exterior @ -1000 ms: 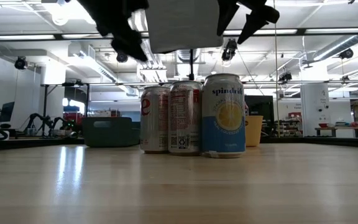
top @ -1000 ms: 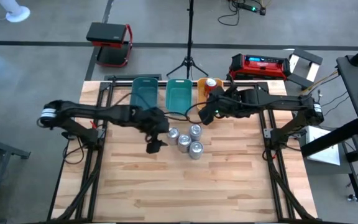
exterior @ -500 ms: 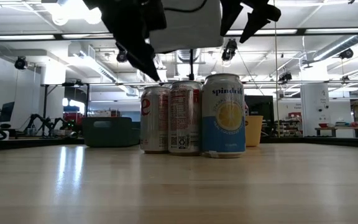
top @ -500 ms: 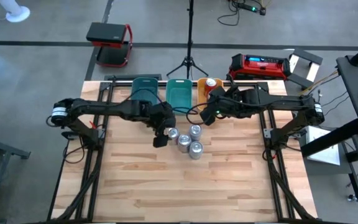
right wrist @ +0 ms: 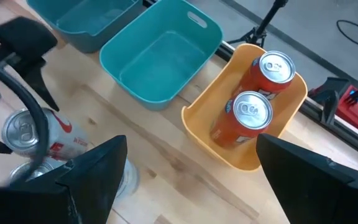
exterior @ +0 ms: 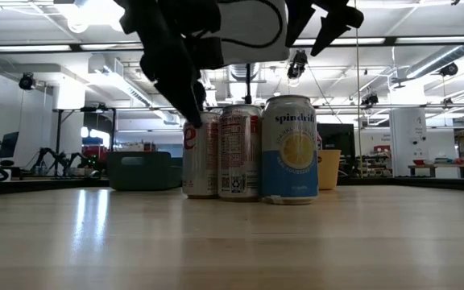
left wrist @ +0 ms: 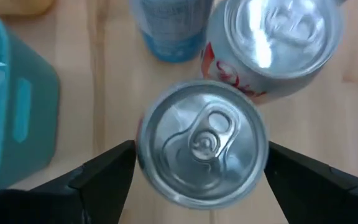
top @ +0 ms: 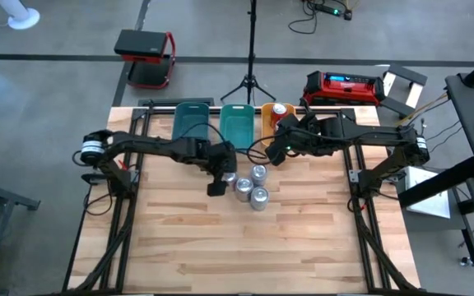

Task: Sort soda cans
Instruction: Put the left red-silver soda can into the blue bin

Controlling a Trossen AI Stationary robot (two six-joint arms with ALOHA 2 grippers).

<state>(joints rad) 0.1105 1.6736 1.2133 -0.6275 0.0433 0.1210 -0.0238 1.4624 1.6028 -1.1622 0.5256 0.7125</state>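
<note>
The left claw is going for a can. It hangs over the can at the left edge of the bunch, with its two fingers wide apart, one on each side of the can top. Nothing is clamped yet. I think the step now is the grab. The next move, I guess, is to go down a bit more, squeeze the fingers onto the can, and lift it straight up so it does not bump the can touching it.

The right claw waits near the orange bin. Its fingers are wide apart too, and it holds nothing.

Count the cans. Four cans stand in a tight bunch in the middle of the counter. From the low view one has a lemon picture, and two have red and silver sides. The fourth I cannot see well enough to name. Two more cans stand in the orange bin, with orange-red sides. That makes six cans.

Count the bins. There are three in a row at the far edge of the counter: a dark teal bin, a lighter teal bin and the orange one. Both teal bins have no cans in them
</note>
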